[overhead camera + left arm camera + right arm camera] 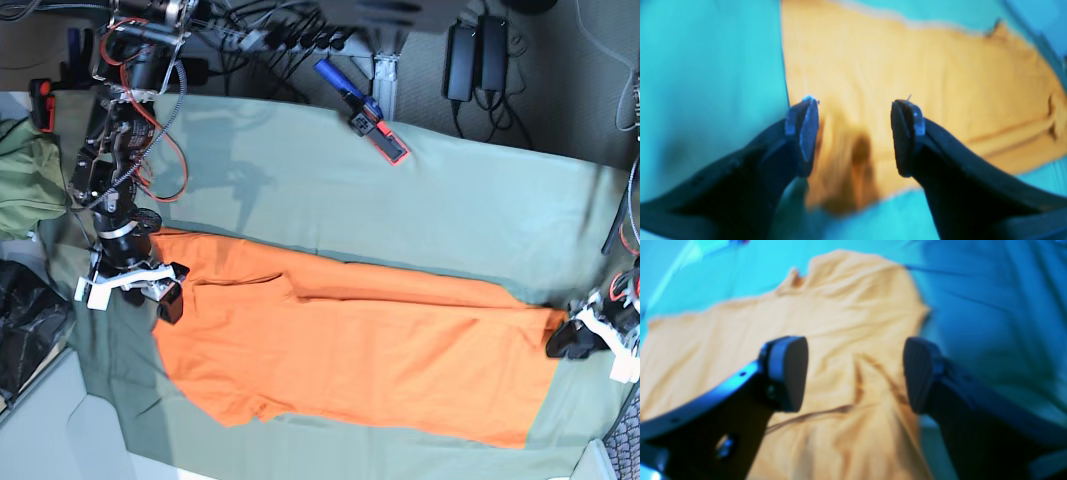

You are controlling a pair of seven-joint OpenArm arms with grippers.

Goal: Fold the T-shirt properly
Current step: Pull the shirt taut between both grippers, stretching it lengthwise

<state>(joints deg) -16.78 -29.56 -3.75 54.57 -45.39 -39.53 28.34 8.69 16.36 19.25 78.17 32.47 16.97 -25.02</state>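
While scanning the base view from left edge: olive-green garment (25,185) bunching at far left, partly off the sage-green cloth (470,210). Next, right gripper (150,290) hanging over the T-shirt (350,350) at its left end, w/ jaws standing apart & nothing between them; contact w/ fabric hard to judge from here. Lying flat on the cloth, spreading across the lower middle, long axis running left-right, one sleeve poking out along the lower edge near the left. Further right, blue & red clamp-like tool (365,112) resting on the cloth's upper part, well apart from the shirt. At far right, left gripper (572,342) sitting just beside the shirt's right edge.

Right wrist view: right gripper (855,373) showing pads wide apart, hovering above wrinkled T-shirt (840,323), blurred; cloth (990,306) showing to the right.

Left wrist view: left gripper (853,133) also gaping, empty, w/ T-shirt (907,83) corner bunching below & betw. the fingertips; cloth (706,66) filling the left side.
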